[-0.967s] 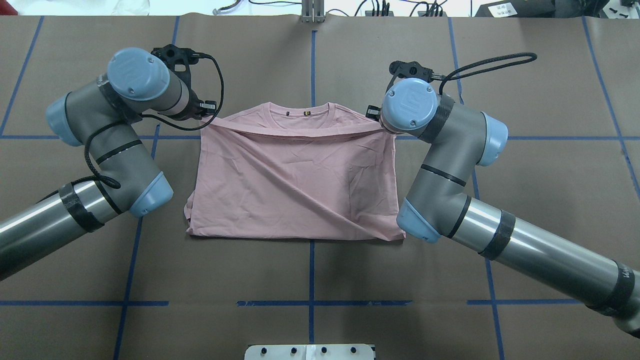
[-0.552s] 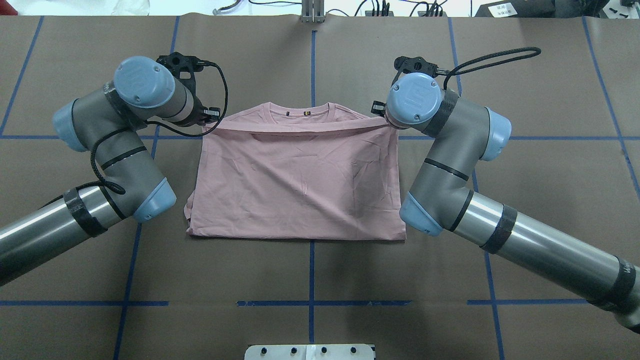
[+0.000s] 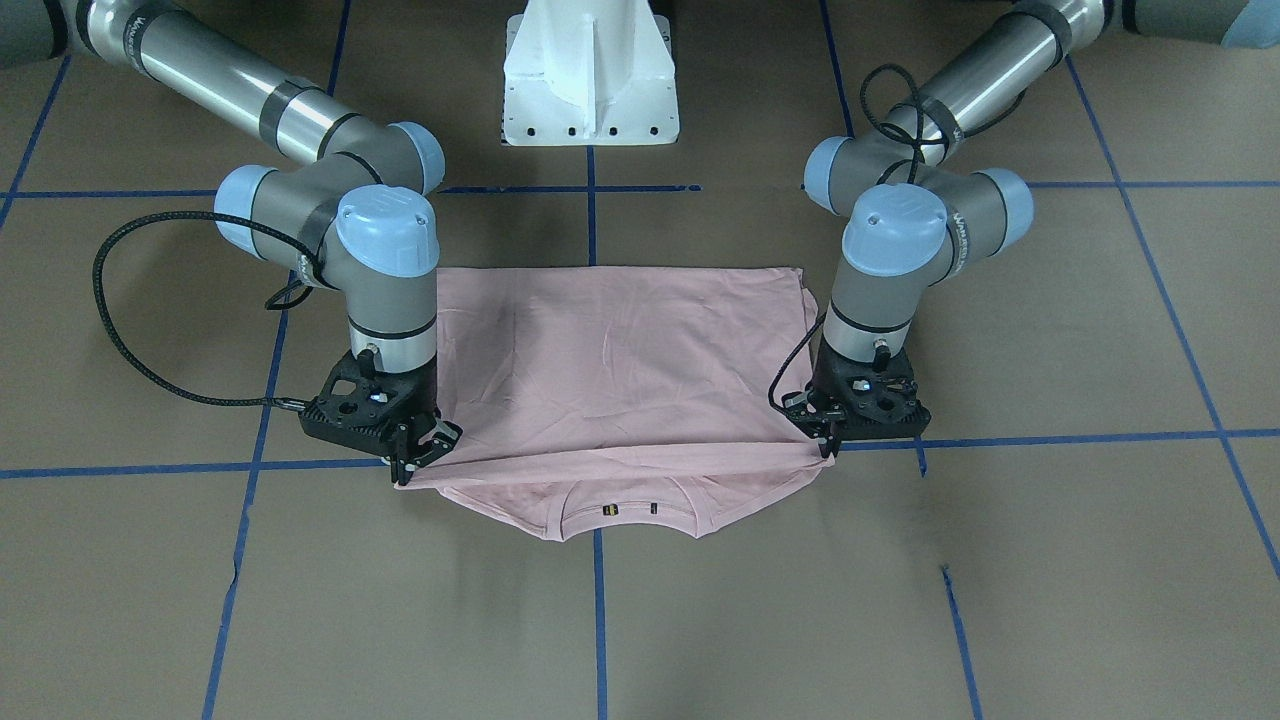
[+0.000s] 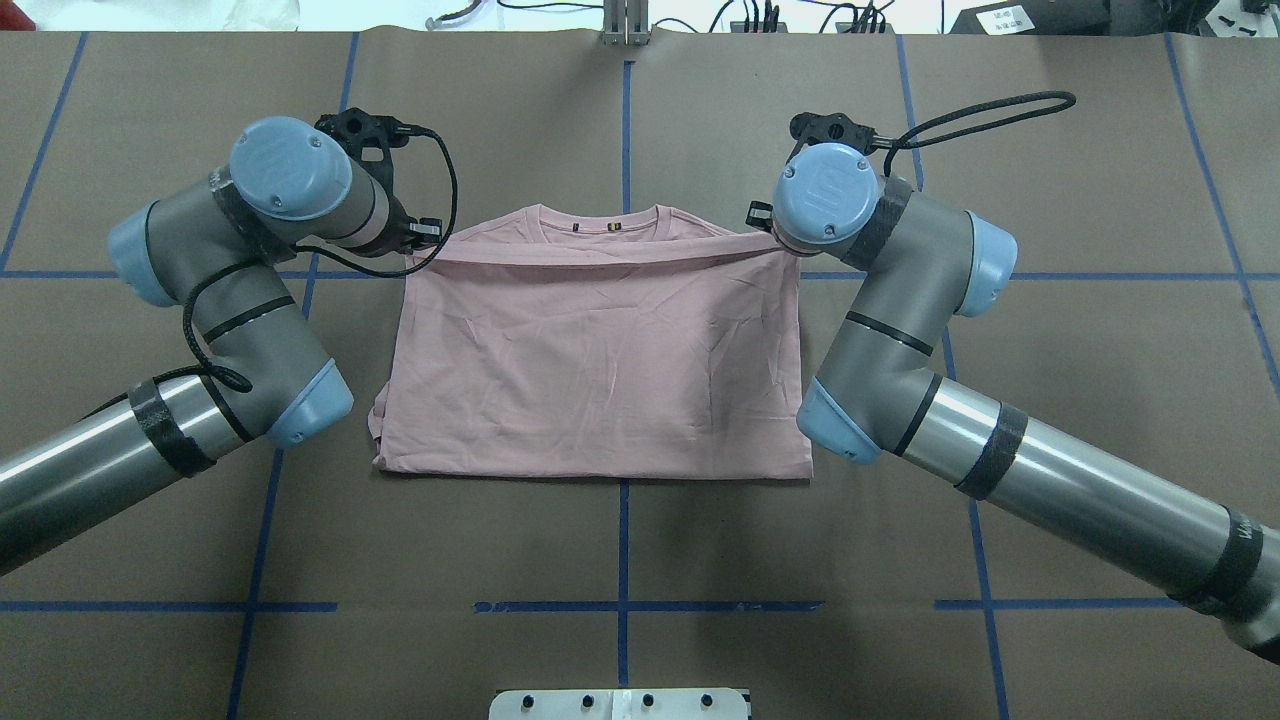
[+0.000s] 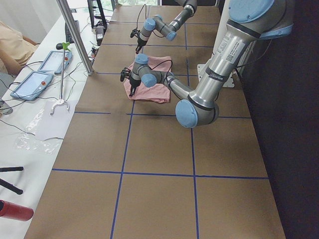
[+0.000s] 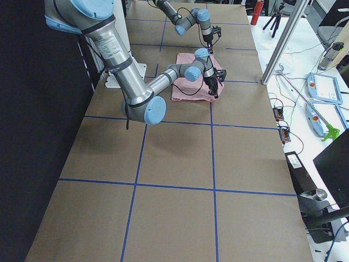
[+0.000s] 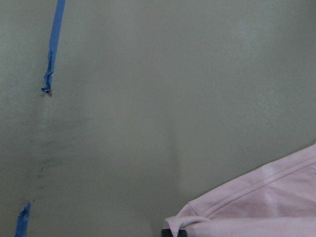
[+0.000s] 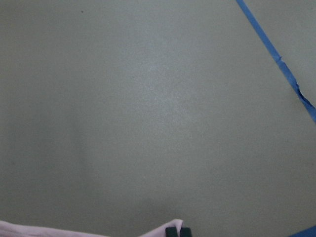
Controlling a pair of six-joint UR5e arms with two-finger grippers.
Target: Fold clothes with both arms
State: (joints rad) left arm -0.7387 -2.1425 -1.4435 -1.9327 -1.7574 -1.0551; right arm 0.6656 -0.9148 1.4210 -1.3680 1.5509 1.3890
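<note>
The pale pink T-shirt (image 4: 600, 360) lies folded in half on the brown table, with its collar (image 4: 600, 222) at the far side. Its print is hidden. The folded-over edge is stretched between both grippers, just short of the collar. My left gripper (image 3: 828, 450) is shut on the edge's corner on my left side. My right gripper (image 3: 405, 475) is shut on the other corner. In the overhead view the wrists hide both grippers. Pink cloth shows at the bottom of the left wrist view (image 7: 266, 202) and of the right wrist view (image 8: 158, 231).
The white pedestal base (image 3: 590, 80) stands at the table's near edge. Blue tape lines (image 4: 624, 540) cross the brown table. An operators' bench with tablets (image 5: 30, 84) and a metal post (image 5: 75, 35) stand beyond the far edge.
Both grippers have moved the folded edge only slightly. The diagonal creases in the top layer have flattened out.
</note>
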